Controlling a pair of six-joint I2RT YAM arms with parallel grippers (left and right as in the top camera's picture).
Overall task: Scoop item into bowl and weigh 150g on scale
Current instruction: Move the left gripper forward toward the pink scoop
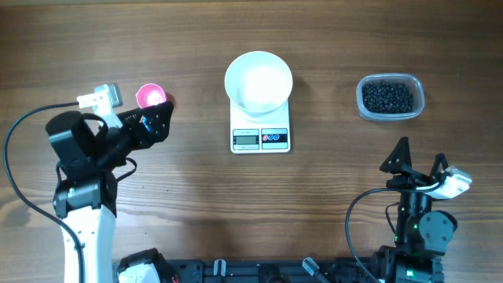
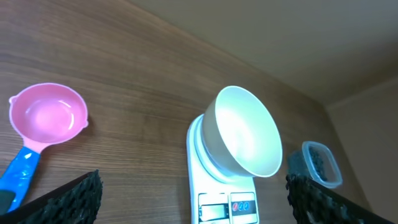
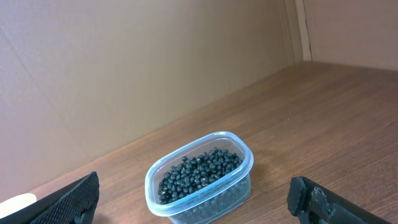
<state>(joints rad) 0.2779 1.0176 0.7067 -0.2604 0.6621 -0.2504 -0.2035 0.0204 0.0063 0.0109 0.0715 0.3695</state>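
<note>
item (image 1: pixel 386 96): dark round pieces, all in the clear tub (image 1: pixel 420 97), straight ahead of my right gripper (image 1: pixel 419 161), well apart from it; I see none anywhere else
bowl (image 1: pixel 258 80): white, sits on the scale (image 1: pixel 260 138); looks empty from overhead and from the left wrist view; ahead and a bit right of my left gripper (image 1: pixel 155 122), well apart
scale readout: too small for me to read
scoop (image 1: pixel 151 96): pink cup, blue handle, lying on the bench (image 1: pixel 189 196), cup up and empty; just ahead-left of my left gripper, near but not touching as far as I can tell
left gripper: fingers spread wide, nothing between them, pointed over the scoop towards the bowl
right gripper: fingers spread wide, empty, aimed at the tub
done: bowl set on scale, that's all
left: pick up scoop, carry it across to the tub, scoop item, tip into bowl, repeat until 150g
progress, my call: at the very start, no scooping yet
next, my guess: left gripper closes on the blue handle
</note>
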